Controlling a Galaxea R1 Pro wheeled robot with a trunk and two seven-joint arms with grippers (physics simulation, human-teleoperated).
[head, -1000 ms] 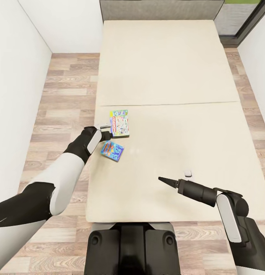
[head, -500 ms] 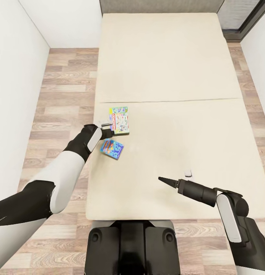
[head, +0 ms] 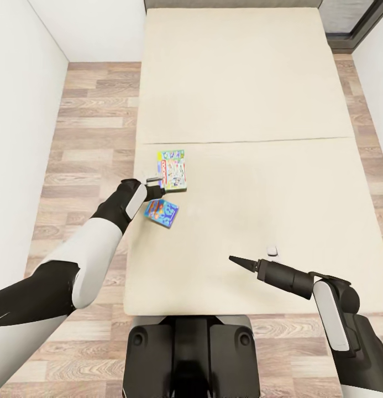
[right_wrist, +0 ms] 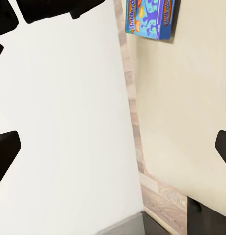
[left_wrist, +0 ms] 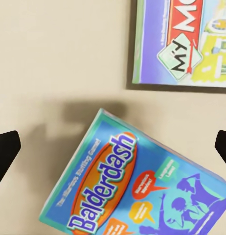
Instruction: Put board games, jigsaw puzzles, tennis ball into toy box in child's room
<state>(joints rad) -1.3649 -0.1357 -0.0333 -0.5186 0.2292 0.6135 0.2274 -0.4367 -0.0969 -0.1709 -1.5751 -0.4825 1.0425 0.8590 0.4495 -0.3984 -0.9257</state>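
Beige sheet covered the bed [head: 241, 110], the biggest thing in the room, with wood-plank floor [head: 97, 121] beside it. Two board games lay flat near its left edge. The larger one, the Monopoly box [head: 172, 171], lay farther up the bed. The smaller blue Balderdash box [head: 161, 213] lay tilted just below it, close but not touching. The left gripper [head: 154, 184] hovered just beside them, fingers spread wide and holding nothing. The right gripper [head: 237, 261] hung over bare sheet, well apart; I could not tell if its fingers were spread.
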